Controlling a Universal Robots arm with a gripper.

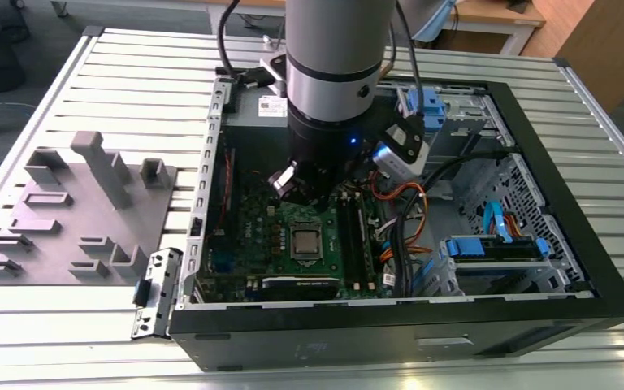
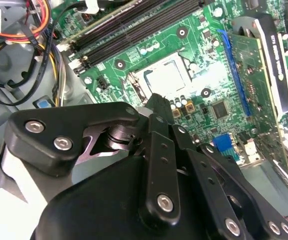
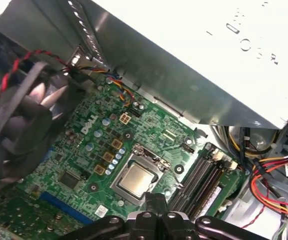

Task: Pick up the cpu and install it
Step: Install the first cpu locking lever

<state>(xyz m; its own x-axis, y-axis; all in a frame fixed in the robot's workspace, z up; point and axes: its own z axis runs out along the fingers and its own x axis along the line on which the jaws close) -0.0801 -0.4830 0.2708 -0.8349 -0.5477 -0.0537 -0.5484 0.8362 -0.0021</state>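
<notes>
Cpu (image 3: 135, 180) sits in socket on green board (image 3: 78, 165), inside open pc case (image 1: 529, 321).
Hand (image 3: 155, 199) hangs just above cpu, fingers clenched together, grasping nothing, not touching it.

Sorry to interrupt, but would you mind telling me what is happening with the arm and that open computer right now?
A single robot arm is reaching down into an open computer case lying on a slatted table. Its tool hangs just above the green circuit board, close to the socket. The cpu already lies flat in the socket's metal frame, and the tool holds nothing that shows. A grey holder block sits on the table at the exterior view's left.
</notes>
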